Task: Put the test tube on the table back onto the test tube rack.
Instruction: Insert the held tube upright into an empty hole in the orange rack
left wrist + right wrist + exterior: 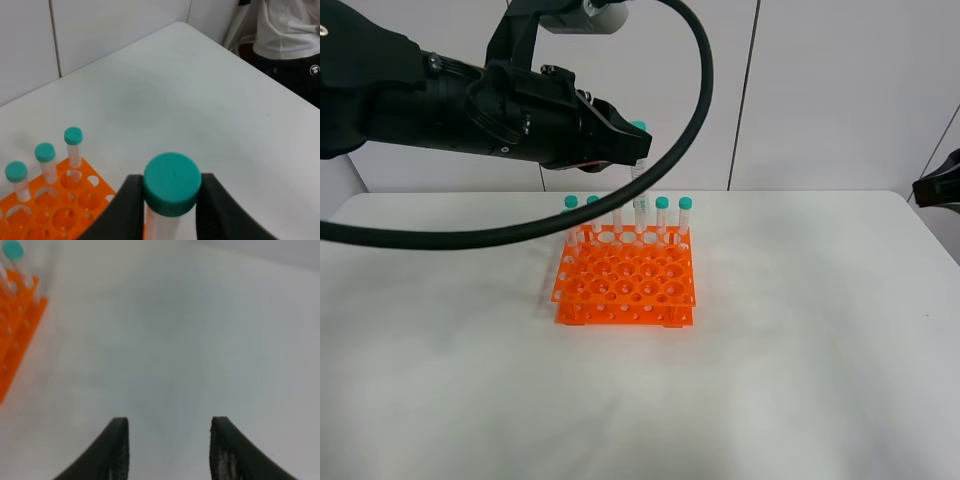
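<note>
Left gripper [632, 148] at upper centre of the high view, clenched on the tube [172, 184] by its teal cap, tube upright over the back row of the orange rack [625, 285] mid-frame, right gripper [169, 440] jaws apart, empty, above the white table [800, 340]

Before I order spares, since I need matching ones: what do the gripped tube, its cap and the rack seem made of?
Test tube: probably clear plastic, though glass cannot be ruled out; the wall is see-through. Cap: teal plastic, matte. Test tube rack: orange plastic, slightly glossy, with moulded round holes.
</note>
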